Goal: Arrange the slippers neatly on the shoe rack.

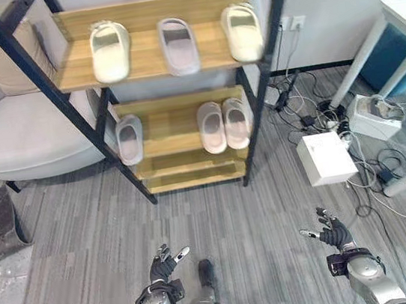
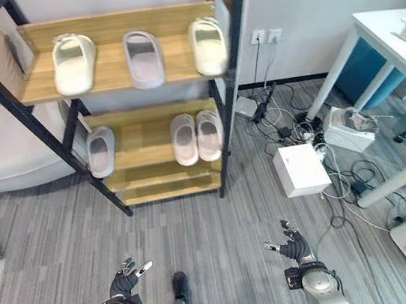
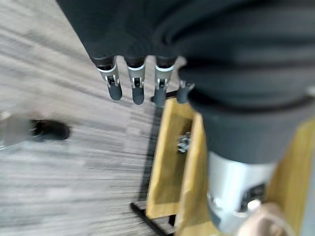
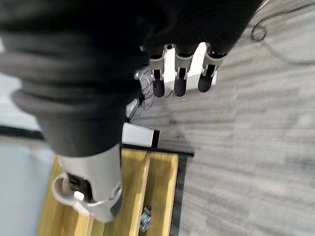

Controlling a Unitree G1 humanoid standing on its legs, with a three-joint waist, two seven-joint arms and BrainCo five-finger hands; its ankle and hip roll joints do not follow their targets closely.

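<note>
A wooden shoe rack point(image 1: 147, 69) with a black frame is seen ahead, against the wall. Six slippers are already on it. On the upper shelf, a cream slipper point(image 1: 110, 51) lies near the left edge, a pale lilac slipper point(image 1: 178, 45) at the middle and a second cream slipper point(image 1: 242, 31) at the right edge, all well apart. On the lower shelf, a single lilac slipper point(image 1: 129, 139) lies at the left edge, and a pink pair point(image 1: 224, 124) lies side by side, touching, towards the right edge.

The left robot hand point(image 1: 162, 266) and the right robot hand point(image 1: 330, 234) are held low above the grey floor point(image 1: 219, 210), fingers spread, nothing grasped.

Judgement: the lilac slippers are split between shelves, so pairing remains. Risk: a reach to the upper shelf could knock the right cream slipper off the edge, since it sits against the frame. The cables point(image 1: 310, 107) and white box point(image 1: 325, 157) on the floor to the right could be snagged if the approach drifts that way.
</note>
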